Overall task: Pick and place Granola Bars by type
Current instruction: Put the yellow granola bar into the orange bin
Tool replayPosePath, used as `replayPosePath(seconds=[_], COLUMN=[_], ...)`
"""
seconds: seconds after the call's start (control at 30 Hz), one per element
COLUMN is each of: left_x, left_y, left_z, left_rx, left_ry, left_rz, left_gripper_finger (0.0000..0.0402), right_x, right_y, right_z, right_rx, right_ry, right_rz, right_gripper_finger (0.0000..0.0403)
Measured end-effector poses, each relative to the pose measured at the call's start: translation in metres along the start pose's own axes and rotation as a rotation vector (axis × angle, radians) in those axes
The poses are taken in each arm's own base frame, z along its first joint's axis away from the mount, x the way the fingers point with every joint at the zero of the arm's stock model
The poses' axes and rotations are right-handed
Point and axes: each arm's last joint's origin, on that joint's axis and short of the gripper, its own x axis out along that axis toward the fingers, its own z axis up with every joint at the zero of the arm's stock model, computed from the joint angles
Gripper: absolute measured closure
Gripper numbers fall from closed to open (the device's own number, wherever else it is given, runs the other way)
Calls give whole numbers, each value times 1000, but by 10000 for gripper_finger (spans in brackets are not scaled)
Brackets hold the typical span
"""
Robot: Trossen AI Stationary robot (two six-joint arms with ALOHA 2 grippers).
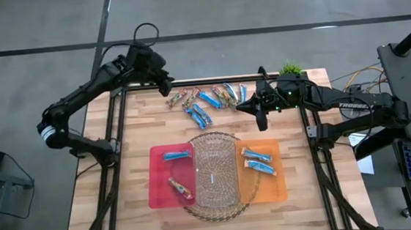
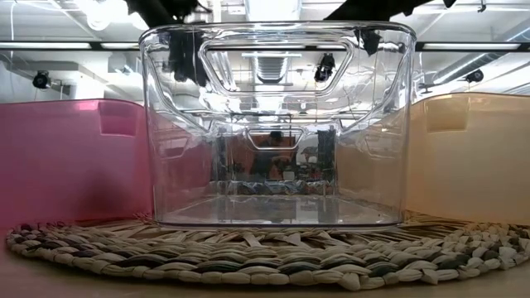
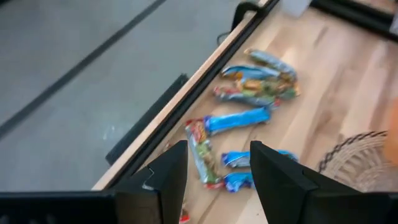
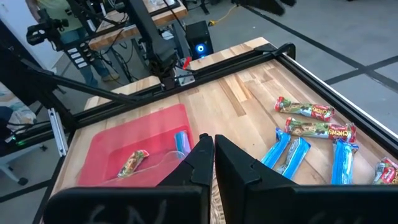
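From above: wooden counter [image 1: 122,173] carrying a loose row of Granola Bars [image 1: 206,100] along its far edge, blue wrappers mixed with brown ones. Left gripper [image 1: 165,84] poised over the far left corner, the nearest bar of the row just beside its jaws; right gripper [image 1: 258,109] at the other end of the same row, the last blue bar just beside its jaws. Nearer the front, a clear bin [image 1: 215,174] on a woven mat [image 1: 198,211], flanked by a red tray [image 1: 163,178] with one blue bar [image 1: 178,155] and one brown bar [image 1: 180,188], and an orange tray [image 1: 270,187] with two blue bars [image 1: 257,160]. Small potted plant [image 1: 290,69] at the far right corner. At counter height: only the clear bin [image 2: 277,124] on the mat [image 2: 265,257] between pink [image 2: 74,165] and orange [image 2: 472,157] tray walls; neither gripper's tip clearly visible. Left wrist: jaws standing partly open and empty, left gripper [image 3: 217,171] directly above bars, a blue bar [image 3: 236,119] just ahead of the gap and a brown bar [image 3: 200,149] running into it, more of the row [image 3: 261,84] farther ahead. Right wrist: jaws closed to a thin slit, nothing between them, right gripper [image 4: 208,146] with the red tray [image 4: 118,146] and its brown bar [image 4: 132,163] ahead and to one side, loose blue bars [image 4: 289,152] and brown bars [image 4: 305,110] to the other.
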Motion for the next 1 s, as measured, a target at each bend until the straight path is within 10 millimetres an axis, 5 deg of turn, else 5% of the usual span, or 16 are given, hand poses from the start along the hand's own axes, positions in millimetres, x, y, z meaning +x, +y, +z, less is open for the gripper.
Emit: replayPosePath(seconds=[0.63,1.0], left_x=[114,160], left_y=[21,33], left_z=[-38,-64], left_rx=[2,-25], left_ry=[389,532], left_rz=[-25,-21], left_gripper_finger=[245,246], right_x=[0,0], right_y=[-1,-1], right_z=[-5,-5], right_rx=[25,67], right_ry=[50,49], right_rz=[-15,-16], right_gripper_finger=[394,394])
